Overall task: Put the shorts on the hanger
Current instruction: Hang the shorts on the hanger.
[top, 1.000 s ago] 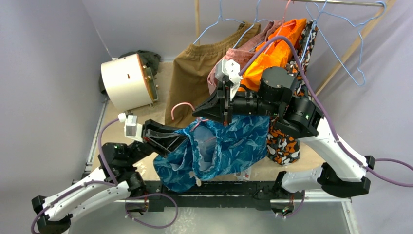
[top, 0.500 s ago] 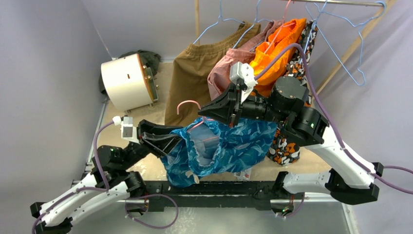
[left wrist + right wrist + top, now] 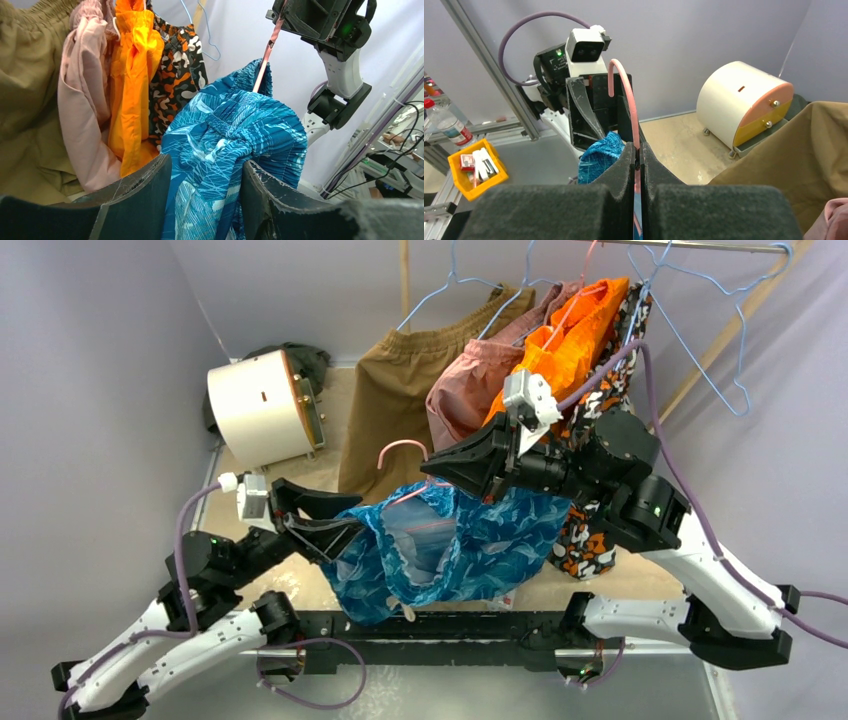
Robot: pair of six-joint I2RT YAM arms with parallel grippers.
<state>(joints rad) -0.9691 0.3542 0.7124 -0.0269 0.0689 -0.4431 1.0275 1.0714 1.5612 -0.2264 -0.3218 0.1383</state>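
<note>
supervisor: right pincer, status?

operator: i find the right pincer (image 3: 432, 468) clamped on the hanger (image 3: 402, 447), just below its curved hook. in the right wrist view the two pads meet on the pink wire with no gap. the hanger is held up above the desk (image 3: 327, 468).

supervisor: location of the shorts?

operator: the shorts (image 3: 480, 540) hang from that hanger, off the desk, between the two arms. the pink wire runs down into their open top, and blue cloth is draped over it on the right side. the white drawstring (image 3: 405, 608) dangles at the lower front edge. i cannot tell whether both shoulders of the hanger are inside.

supervisor: left pincer?

operator: the left pincer (image 3: 345, 520) sits at the left edge of the shorts with its jaws spread apart. in the left wrist view, blue cloth shows in the gap between the fingers. i cannot confirm that either finger presses it, so i record no grip.

supervisor: surroundings?

operator: at the back hang brown shorts (image 3: 400, 400), a pink garment (image 3: 465, 395), orange shorts (image 3: 570, 350) and a patterned piece (image 3: 585, 535), with light blue hangers (image 3: 700, 340) above. a white drum (image 3: 262, 410) lies on its side, back left.
</note>
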